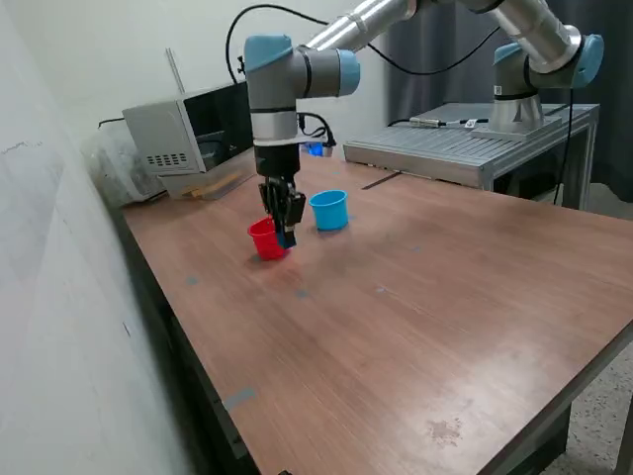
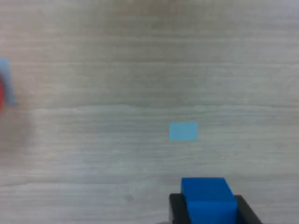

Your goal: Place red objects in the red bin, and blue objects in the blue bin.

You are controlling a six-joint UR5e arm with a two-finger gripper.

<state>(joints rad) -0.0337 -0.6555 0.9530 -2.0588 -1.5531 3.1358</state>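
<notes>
Wood tabletop [image 1: 415,297] looks fine, but the gripper [image 1: 285,230], clamped on a blue cube [image 2: 208,198], hangs beside the red cup [image 1: 265,239], so releasing now probably misses the blue cup [image 1: 328,210].

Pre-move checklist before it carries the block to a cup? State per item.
1. Gripper shut on blue block: ok.
2. Right cup chosen: not ok yet; in the exterior view the gripper hangs by the red cup, not the blue cup.
3. Blue cup upright, mouth open: ok.
4. Block lifted off the table: ok.
5. Path from gripper to blue cup free of objects: ok.
6. Other blocks located: cannot tell, none visible.
</notes>
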